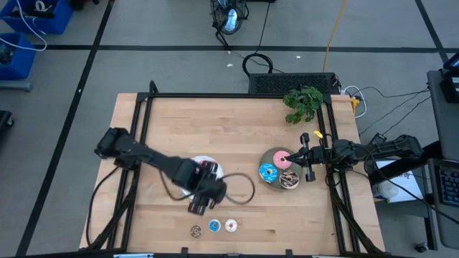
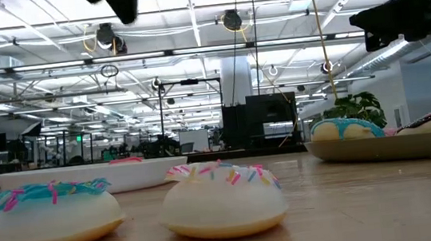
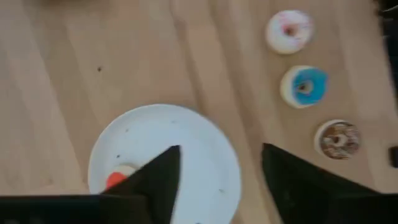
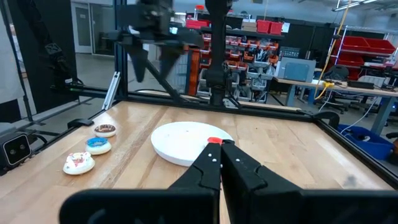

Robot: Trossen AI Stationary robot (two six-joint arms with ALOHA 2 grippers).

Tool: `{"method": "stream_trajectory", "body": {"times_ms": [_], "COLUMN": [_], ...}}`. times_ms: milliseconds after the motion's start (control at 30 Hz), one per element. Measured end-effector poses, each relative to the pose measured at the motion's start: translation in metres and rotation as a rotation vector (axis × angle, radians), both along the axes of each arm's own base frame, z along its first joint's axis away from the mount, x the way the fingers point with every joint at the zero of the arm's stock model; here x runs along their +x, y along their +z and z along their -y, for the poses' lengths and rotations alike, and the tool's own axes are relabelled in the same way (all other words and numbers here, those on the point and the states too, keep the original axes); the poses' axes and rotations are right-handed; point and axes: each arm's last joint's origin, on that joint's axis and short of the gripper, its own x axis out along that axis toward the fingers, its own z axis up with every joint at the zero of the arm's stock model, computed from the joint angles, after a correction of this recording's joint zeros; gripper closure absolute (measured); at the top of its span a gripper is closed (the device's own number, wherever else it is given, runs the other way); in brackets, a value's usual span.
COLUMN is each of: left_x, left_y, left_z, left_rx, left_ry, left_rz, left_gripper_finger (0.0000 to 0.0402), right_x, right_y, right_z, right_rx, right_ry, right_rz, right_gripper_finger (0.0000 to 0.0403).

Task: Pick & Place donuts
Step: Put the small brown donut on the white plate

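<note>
- Landmark: white plate (image 1: 208, 166), mid-bench (image 1: 237, 122).
- Your left gripper (image 1: 203, 206) hangs above the bench just beside the white plate, on its front-edge side. The fingers (image 3: 155, 180) are spread and hold nothing.
- Red tiny donut (image 3: 115, 180) already sits on the white plate, near its rim.
- Three tiny donuts lie in a row on the bench, near the white plate towards the front edge: brown (image 1: 195, 231), blue (image 1: 214, 226), white-pink (image 1: 231, 226).
- Three larger donuts are on the grey plate (image 1: 270, 159), well apart from the white plate: pink (image 1: 284, 159), blue sprinkled (image 1: 269, 172), chocolate sprinkled (image 1: 290, 179).
- Your right gripper (image 1: 304, 155) waits at the grey plate's far side from the white plate, fingers (image 4: 214, 168) pressed together, nothing between them.
- Step, as I judge it: between picks, one tiny donut placed, three to go.
- Next: move the left gripper away from the white plate over the row, centre the spread fingers on one tiny donut, come down, pinch. They sit close together, so mind the neighbours.
</note>
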Motion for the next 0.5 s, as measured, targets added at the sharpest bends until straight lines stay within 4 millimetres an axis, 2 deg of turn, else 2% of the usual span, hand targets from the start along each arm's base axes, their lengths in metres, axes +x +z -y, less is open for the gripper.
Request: {"method": "stream_trajectory", "body": {"times_ms": [267, 300, 500], "left_x": [-0.014, -0.016, -0.018], "left_y": [0.004, 0.004, 0.003], "left_z": [0.035, 0.038, 0.052], "left_rx": [-0.038, -0.042, -0.060], "left_ry": [-0.035, -0.048, -0.059], "left_rz": [0.015, 0.019, 0.048], "left_gripper_finger": [0.0379, 0.0390, 0.0395], "right_x": [0.000, 0.000, 0.000], "right_y": [0.000, 0.000, 0.001], "right_z": [0.000, 0.000, 0.000], "right_rx": [0.001, 0.001, 0.002], "right_ry": [0.000, 0.000, 0.000], "right_rz": [0.001, 0.001, 0.009], "right_gripper_finger": [0.0403, 0.0403, 0.0403]}}
